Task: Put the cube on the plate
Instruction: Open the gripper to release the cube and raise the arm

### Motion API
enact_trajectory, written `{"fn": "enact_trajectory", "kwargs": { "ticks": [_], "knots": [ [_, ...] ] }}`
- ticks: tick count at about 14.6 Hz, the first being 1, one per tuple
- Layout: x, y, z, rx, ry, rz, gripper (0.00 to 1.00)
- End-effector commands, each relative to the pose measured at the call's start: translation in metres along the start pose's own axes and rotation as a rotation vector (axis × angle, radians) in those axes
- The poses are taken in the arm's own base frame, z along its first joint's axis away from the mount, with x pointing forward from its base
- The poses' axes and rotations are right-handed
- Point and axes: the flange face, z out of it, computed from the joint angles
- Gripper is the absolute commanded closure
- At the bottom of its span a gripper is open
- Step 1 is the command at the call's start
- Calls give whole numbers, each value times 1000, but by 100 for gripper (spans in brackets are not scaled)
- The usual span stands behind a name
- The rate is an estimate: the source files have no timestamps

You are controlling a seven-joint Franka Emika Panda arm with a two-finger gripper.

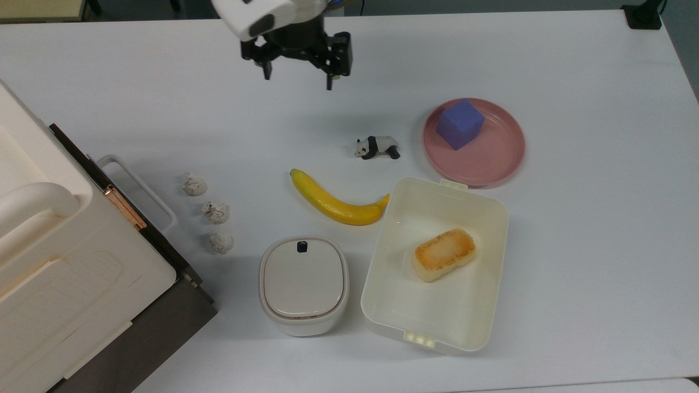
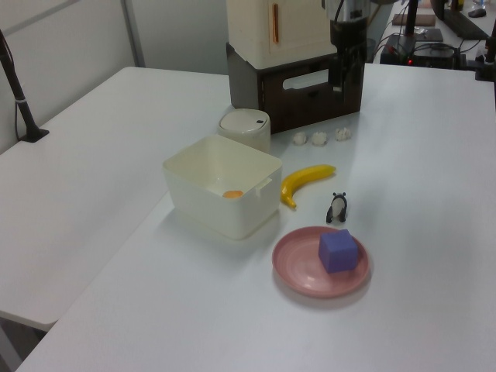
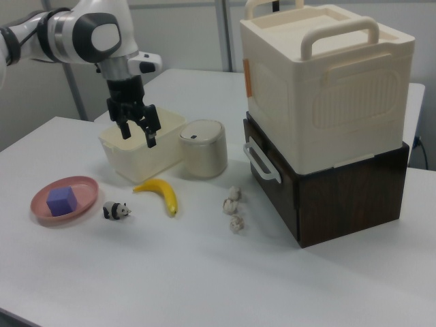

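Note:
The purple-blue cube (image 1: pixel 460 124) rests on the round pink plate (image 1: pixel 487 159), toward the plate's far-left part in the top view. Nothing touches it. The left view shows the cube (image 2: pixel 339 250) on the plate (image 2: pixel 304 270) near the front, and in the right view the cube (image 3: pixel 61 200) and plate (image 3: pixel 86 193) lie at the right view's left. My gripper (image 1: pixel 298 79) hangs open and empty above the table's far side, well off to the top view's left of the plate. It is also seen raised (image 3: pixel 137 137) in front of the cream container, and up in the background (image 2: pixel 348 76).
A panda figurine (image 1: pixel 377 147) stands just left of the plate in the top view. Closer in are a banana (image 1: pixel 336 203), a cream rectangular container (image 1: pixel 416 312) holding a browned bread piece, and a lidded white pot (image 1: pixel 303 283). Three crumpled lumps (image 1: pixel 215 212) lie beside a large cream box on a dark base (image 1: pixel 65 273).

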Motion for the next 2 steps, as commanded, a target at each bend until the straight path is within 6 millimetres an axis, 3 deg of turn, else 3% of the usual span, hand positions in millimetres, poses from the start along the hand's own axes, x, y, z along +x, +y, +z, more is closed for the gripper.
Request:
{"fn": "enact_trajectory", "kwargs": {
  "ticks": [1, 2],
  "knots": [
    [0, 16, -11, -1, -2, 18, 0],
    [0, 16, -13, -2, 1, 16, 0]
  ]
}}
